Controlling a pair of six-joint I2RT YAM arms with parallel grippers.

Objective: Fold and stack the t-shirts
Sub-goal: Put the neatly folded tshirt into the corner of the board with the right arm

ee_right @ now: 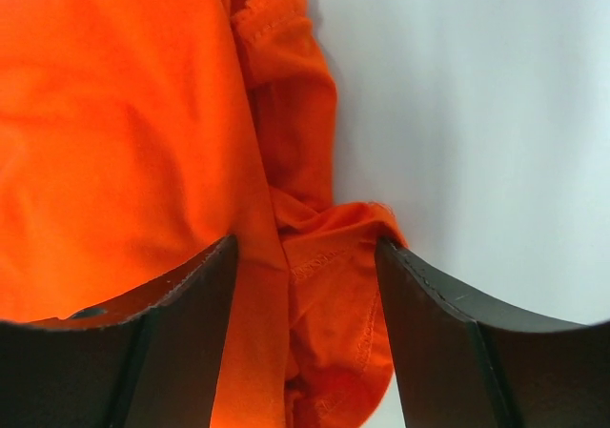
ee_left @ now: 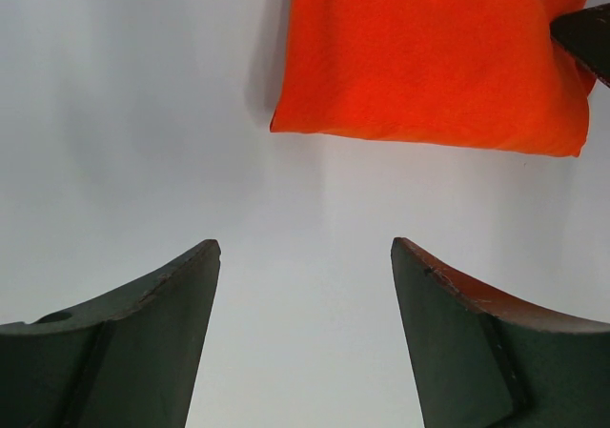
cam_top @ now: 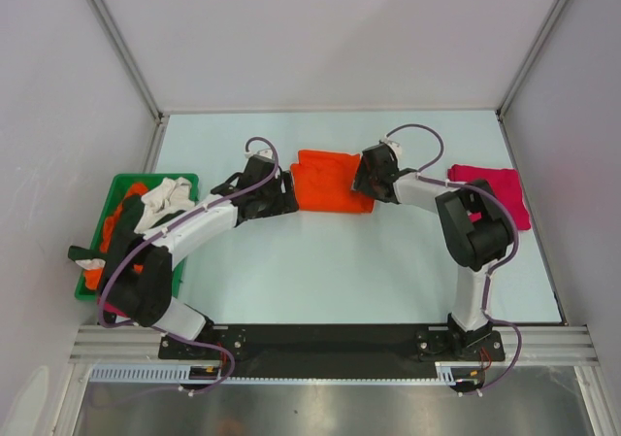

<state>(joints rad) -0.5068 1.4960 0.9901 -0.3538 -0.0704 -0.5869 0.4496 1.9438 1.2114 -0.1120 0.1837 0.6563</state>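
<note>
Orange t-shirt (cam_top: pixel 330 181): soft matte knit, folded to a rough rectangle, stitched hem bunched. It lies ahead of my left gripper (ee_left: pixel 305 256) and beneath my right gripper (ee_right: pixel 305 247). Both sets of jaws apart, empty. Step, judged: fold finishing. Next: pinch its edges, stack on magenta t-shirt (cam_top: pixel 492 191), right of my right gripper.

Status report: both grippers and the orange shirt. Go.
Left gripper open, empty, beside the folded orange t-shirt. Right gripper open over its bunched edge. Magenta t-shirt lies apart, far right. Nothing blocking either gripper.
</note>
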